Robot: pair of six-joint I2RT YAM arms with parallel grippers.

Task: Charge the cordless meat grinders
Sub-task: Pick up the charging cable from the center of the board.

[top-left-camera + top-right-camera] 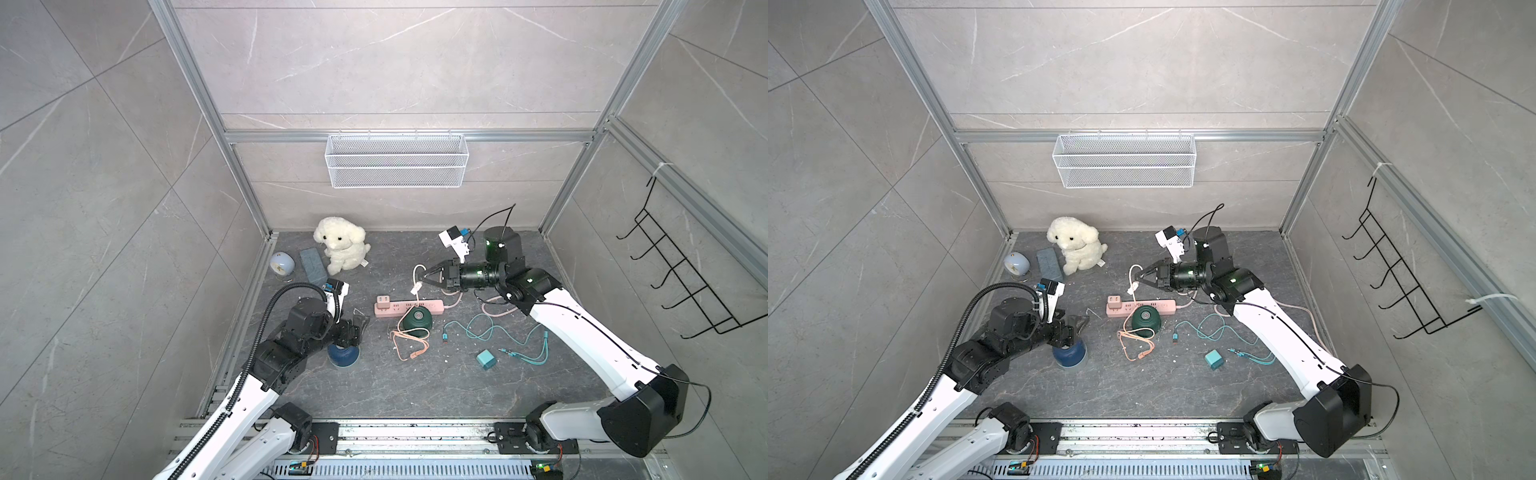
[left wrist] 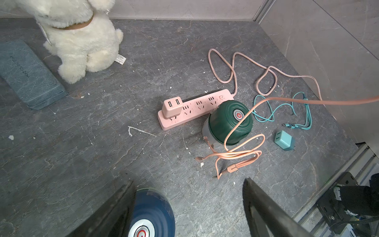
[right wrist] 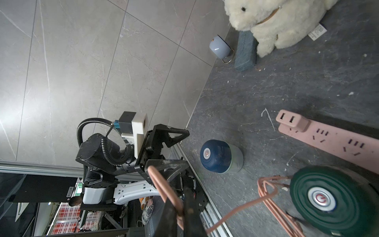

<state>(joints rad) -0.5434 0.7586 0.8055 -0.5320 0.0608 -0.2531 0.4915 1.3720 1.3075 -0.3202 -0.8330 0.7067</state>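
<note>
One pink cable (image 3: pixel 162 184) in tight right jaws; left jaws wide

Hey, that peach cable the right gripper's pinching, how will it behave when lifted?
Likely floppy: the peach cable hangs from the right gripper and lies in loose coils. It crosses the green grinder, so pulling might tug that over.

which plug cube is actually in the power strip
The pink plug cube, seated at the end of the pink power strip; the teal plug cube lies loose on the floor, away from it.
</note>
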